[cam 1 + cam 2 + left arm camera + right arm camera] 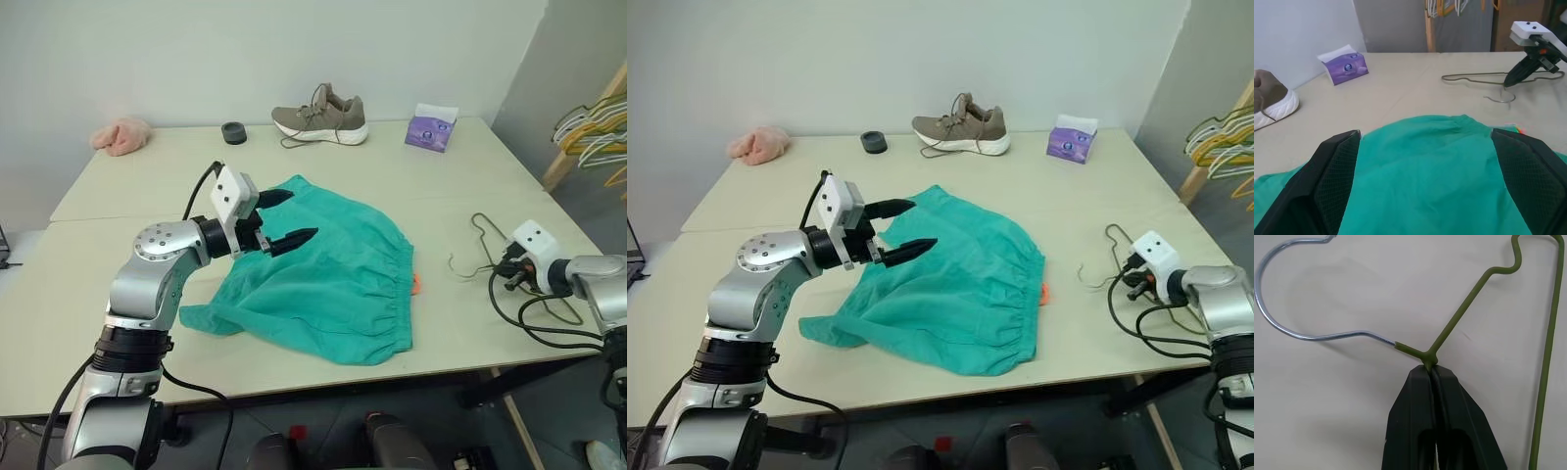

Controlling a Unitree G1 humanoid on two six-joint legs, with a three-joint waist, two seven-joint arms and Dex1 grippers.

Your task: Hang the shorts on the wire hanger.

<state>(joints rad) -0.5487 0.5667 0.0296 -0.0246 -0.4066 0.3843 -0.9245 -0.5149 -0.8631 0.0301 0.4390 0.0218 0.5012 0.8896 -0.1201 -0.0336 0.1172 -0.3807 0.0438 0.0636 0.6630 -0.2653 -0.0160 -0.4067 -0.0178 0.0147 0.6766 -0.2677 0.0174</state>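
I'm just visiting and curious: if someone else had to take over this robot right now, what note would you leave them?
Left gripper: open, holding nothing, hovering over the teal-green soft fabric shorts.
Right gripper: shut on the thin olive-green wire hanger, pinching it where the silver hook joins the frame.
Shorts: lying spread flat in the middle of the pale table, their small orange drawstring end toward the hanger.
Hanger: near the table's right edge, apart from the shorts.
Done: hanger gripped.
Left: pick up the shorts, bring shorts and hanger together, drape the shorts over the wire.
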